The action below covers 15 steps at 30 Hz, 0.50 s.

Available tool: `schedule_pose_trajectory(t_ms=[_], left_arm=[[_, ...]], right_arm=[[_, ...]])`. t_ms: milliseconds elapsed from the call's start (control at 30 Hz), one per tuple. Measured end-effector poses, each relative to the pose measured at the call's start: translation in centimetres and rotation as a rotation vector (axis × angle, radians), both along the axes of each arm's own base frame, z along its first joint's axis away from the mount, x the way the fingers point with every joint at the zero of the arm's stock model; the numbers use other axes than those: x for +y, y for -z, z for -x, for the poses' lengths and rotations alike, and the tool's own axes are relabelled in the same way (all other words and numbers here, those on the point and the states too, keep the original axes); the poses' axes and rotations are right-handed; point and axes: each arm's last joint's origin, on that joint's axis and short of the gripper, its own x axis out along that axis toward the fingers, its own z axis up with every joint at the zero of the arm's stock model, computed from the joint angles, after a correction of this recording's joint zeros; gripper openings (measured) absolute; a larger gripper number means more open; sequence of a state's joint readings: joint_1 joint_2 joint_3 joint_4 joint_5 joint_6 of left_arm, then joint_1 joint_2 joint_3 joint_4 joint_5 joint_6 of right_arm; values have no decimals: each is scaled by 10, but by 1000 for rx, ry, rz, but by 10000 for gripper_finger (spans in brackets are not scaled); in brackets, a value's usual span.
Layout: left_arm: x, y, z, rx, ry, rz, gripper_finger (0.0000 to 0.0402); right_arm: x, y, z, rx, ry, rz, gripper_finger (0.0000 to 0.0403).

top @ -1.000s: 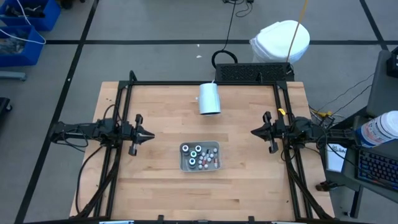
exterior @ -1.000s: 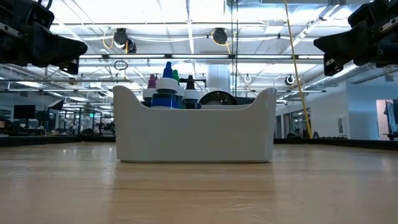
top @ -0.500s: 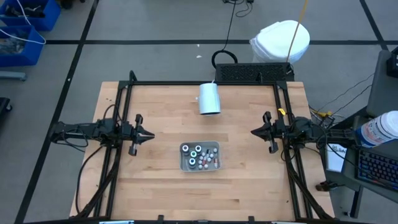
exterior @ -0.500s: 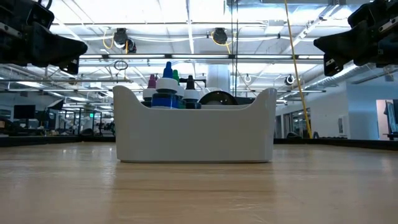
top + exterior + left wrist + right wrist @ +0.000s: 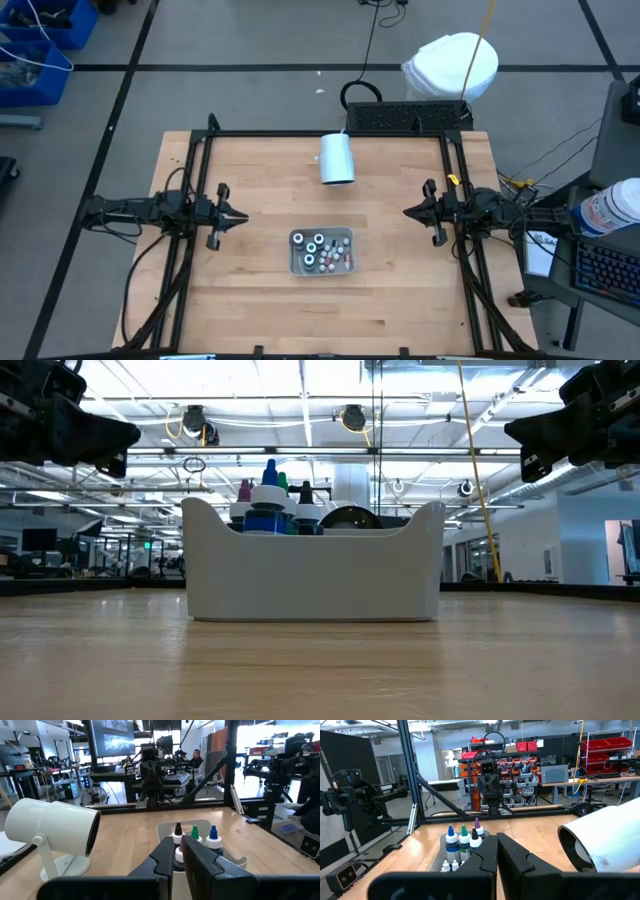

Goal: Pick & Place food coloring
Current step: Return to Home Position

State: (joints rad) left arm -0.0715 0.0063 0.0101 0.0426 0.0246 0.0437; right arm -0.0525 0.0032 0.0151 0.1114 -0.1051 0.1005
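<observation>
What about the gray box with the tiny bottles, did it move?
No. In the high view the gray bin keeps the same spot relative to the white cup.

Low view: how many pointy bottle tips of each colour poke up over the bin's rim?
Above the rim of the gray plastic bin:
blue pointed bottle tip: 1
purple pointed bottle tip: 1
green pointed bottle tip: 1
black pointed bottle tip: 1
Total: 4

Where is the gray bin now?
High view: the gray bin sits mid-table, between the left gripper and the right gripper; the white cup lies beyond it.
</observation>
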Motion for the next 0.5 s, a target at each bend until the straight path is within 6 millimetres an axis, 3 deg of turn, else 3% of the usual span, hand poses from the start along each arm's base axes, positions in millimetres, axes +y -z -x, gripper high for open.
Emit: schedule_pose_trajectory(t_ms=[500], left_arm=[[0,0,0,-5,0,0,47]], right_arm=[[0,0,0,0,0,0,0]])
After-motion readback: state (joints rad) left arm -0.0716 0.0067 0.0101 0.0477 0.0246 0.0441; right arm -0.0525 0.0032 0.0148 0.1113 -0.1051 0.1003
